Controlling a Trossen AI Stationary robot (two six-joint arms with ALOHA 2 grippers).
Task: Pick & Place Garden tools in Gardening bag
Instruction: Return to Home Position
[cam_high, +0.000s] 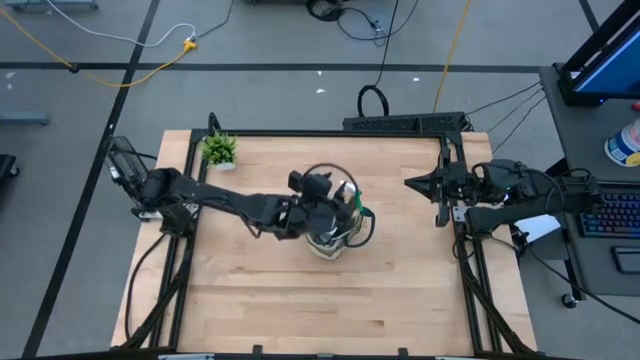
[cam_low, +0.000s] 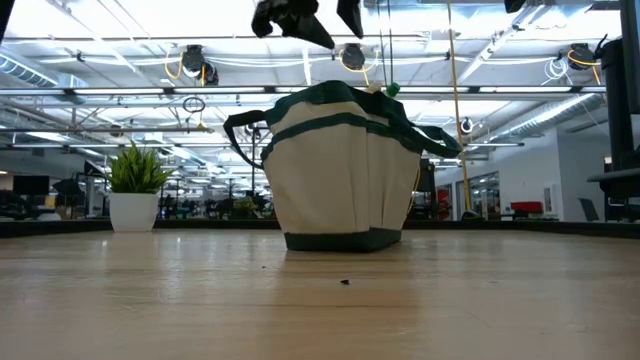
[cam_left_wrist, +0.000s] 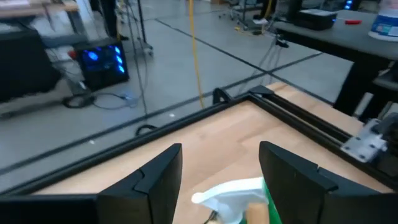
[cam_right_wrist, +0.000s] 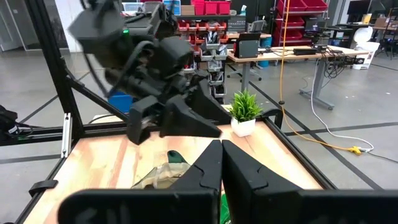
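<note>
**High view:** your left claw (cam_high: 345, 205) hangs over the beige canvas gardening bag (cam_high: 326, 246) with dark green trim, standing mid-table. The right claw (cam_high: 415, 183) waits at the right edge of the pale wooden table (cam_high: 300, 300). You have no loose tool on the boards, only a small green potted plant (cam_high: 219, 150) at the far left corner.

**Low view:** the gardening bag (cam_low: 340, 170) stands upright, with the left claw (cam_low: 335, 20) above it, fingers parted.

**Left wrist view:** the claw is empty. A green spray bottle with a white trigger head (cam_left_wrist: 233, 196) pokes up just below.

**Right wrist view:** the right claw (cam_right_wrist: 222, 165) is pressed closed on nothing.

Packing looks nearly finished, so you likely only need to bring the left arm further over the bag, to the things sticking out of it.
</note>
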